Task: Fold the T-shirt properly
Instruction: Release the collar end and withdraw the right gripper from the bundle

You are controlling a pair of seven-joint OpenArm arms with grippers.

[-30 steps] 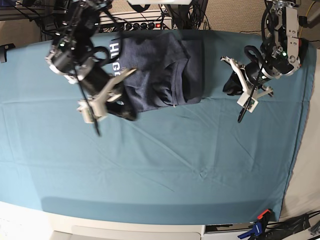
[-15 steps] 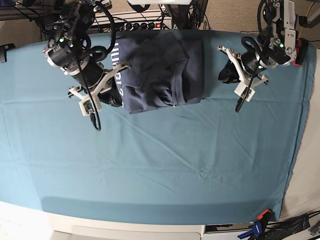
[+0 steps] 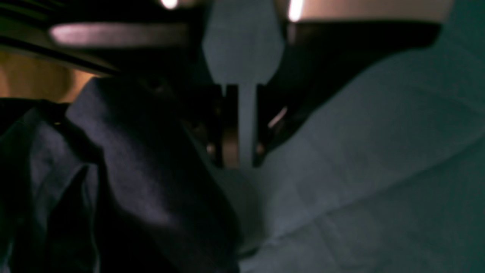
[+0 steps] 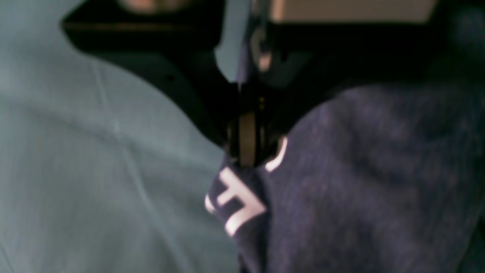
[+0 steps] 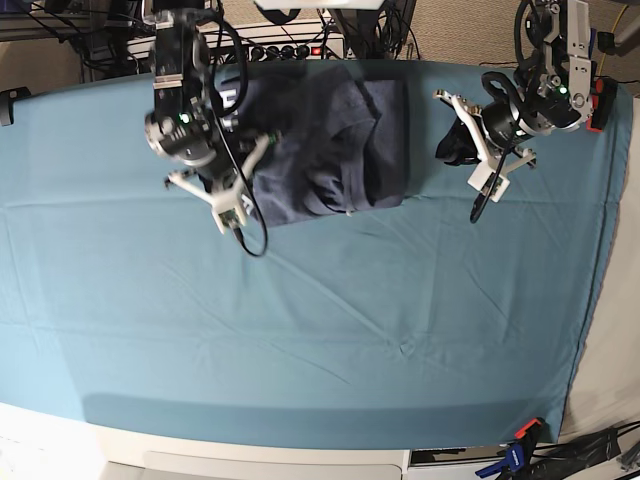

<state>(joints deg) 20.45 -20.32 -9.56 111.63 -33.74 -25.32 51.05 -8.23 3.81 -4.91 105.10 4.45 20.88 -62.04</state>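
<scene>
Teal cloth covers the table in the base view, wrinkled, with broad bare cloth in front; cables and a power strip line the far edge. Folded at the far edge lies the T-shirt. The right gripper sits at its lettered side, the left gripper well apart, jaws nearly shut. Left wrist view: shirt fabric lies below the jaws, nothing gripped. Right wrist view: shut jaws hover above the lettered hem.
</scene>
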